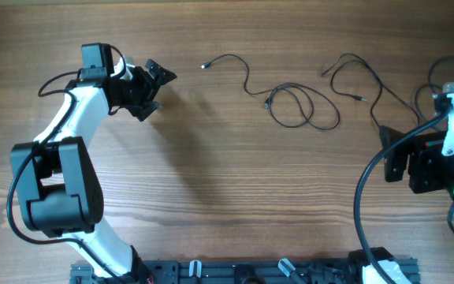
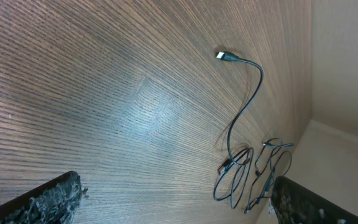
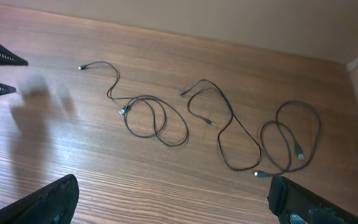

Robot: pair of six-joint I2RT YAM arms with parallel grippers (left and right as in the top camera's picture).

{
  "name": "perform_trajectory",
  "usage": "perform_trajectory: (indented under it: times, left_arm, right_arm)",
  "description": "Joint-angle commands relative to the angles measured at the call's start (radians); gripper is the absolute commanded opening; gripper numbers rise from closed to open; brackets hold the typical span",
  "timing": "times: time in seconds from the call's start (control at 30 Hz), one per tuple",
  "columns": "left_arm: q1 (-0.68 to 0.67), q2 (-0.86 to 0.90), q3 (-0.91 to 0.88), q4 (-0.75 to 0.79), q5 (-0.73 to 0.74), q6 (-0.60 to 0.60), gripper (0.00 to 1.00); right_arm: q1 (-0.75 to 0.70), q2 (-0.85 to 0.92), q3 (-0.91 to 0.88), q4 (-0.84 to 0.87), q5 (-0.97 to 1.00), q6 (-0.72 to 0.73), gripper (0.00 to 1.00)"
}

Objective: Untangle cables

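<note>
Across the far half of the wooden table (image 1: 211, 189), from roughly 12 to 2 o'clock in the overhead view, we see the cables (image 1: 268, 100) spread as thin black strands. The left-hand cable (image 3: 124, 111) starts at a silvery plug (image 1: 204, 65) near 12 o'clock, snakes toward 3 o'clock and ends in a flat double loop. Beside it, toward 3 o'clock, the middle cable (image 3: 229, 116) wanders in open bends, apart from that loop. The right-hand cable (image 3: 319, 127) lies coiled farthest toward 3 o'clock. From the right wrist camera its loops come close against the middle cable's, and we cannot tell whether the two cross or merely touch. In the overhead view part of this strand is hidden by the right arm (image 1: 436, 158).

The left gripper (image 1: 158, 95) hangs at about 10 o'clock, its fingers spread wide and holding nothing. It points toward the silvery plug and is well apart from it. Its wrist camera shows that plug on bare wood ahead, with the looped strand beyond, framed by the two dark fingers (image 2: 48, 199). The right gripper (image 3: 171, 190), at 3 o'clock, also stands wide and empty, its fingers (image 3: 303, 202) framing all three cables and touching none.
</note>
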Motion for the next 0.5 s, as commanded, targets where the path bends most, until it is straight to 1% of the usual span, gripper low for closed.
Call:
perform_trajectory:
  times: [0.0,0.27,0.47]
  left_arm:
    - [-0.003,-0.011,-0.001,-0.001,-0.006,0.008,1.0]
    - [-0.003,-0.011,-0.001,-0.001,-0.006,0.008,1.0]
    - [-0.003,-0.011,-0.001,-0.001,-0.006,0.008,1.0]
  right_arm:
    - [-0.002,-0.005,-0.059,-0.001,-0.008,0.003,1.0]
    - [-0.002,-0.051,-0.229,-0.001,-0.008,0.003,1.0]
    - [-0.002,-0.148,-0.375,0.022,-0.008,0.0,1.0]
